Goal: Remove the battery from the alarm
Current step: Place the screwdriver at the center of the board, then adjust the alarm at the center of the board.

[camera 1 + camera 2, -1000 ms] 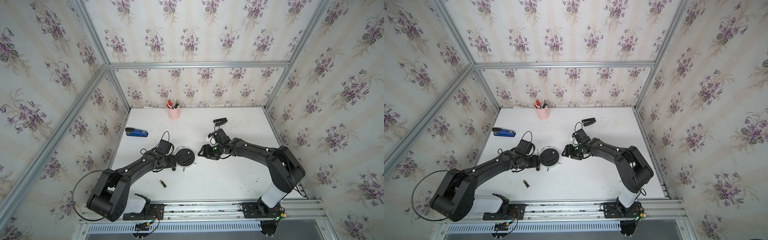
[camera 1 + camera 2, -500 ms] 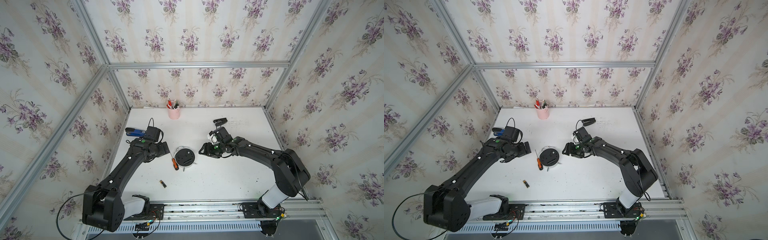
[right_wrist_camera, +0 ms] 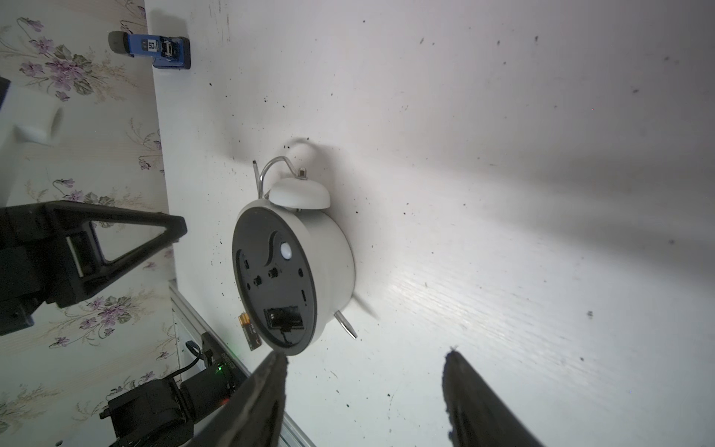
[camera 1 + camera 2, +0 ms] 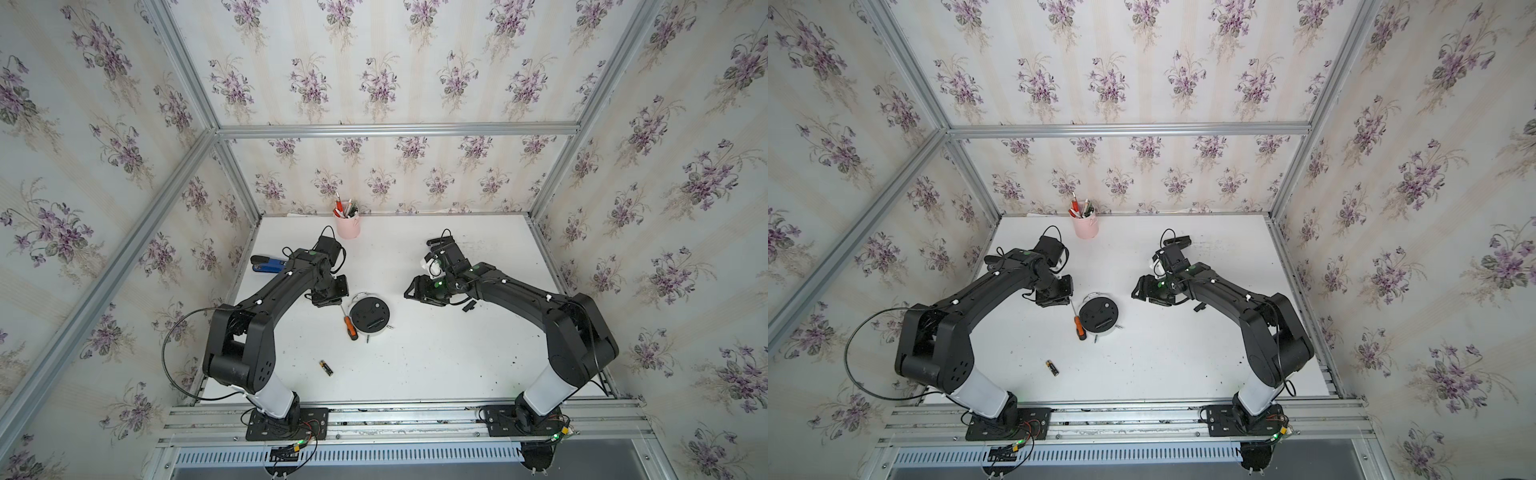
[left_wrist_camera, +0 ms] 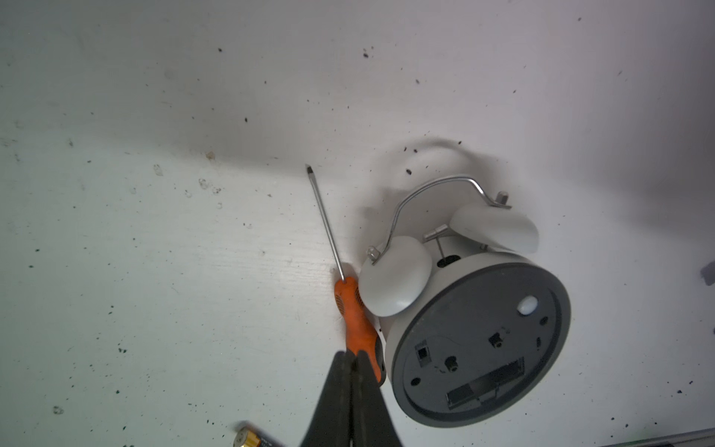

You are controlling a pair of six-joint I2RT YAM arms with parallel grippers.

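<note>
The battery point(image 4: 326, 368) lies loose on the white table point(image 4: 436, 365), near the front edge and well apart from the alarm point(image 4: 369, 316). The alarm lies face down with its black back up. Its battery slot looks open and empty, so I judge the removal itself as done. The orange screwdriver point(image 4: 349, 328) lies right against the alarm's side.

From my left gripper point(image 5: 352, 356) the battery lies toward my own base, past the screwdriver. Its long axis runs slantwise, with the gold end turned to my left and forward.

My left gripper is clenched on nothing and hangs near the screwdriver's tip. My right gripper point(image 3: 365, 354) stands spread and empty on the alarm's other side, farther from the battery. If the battery needs moving, my left arm is the nearer one, and its jaws should come across that slant.
</note>
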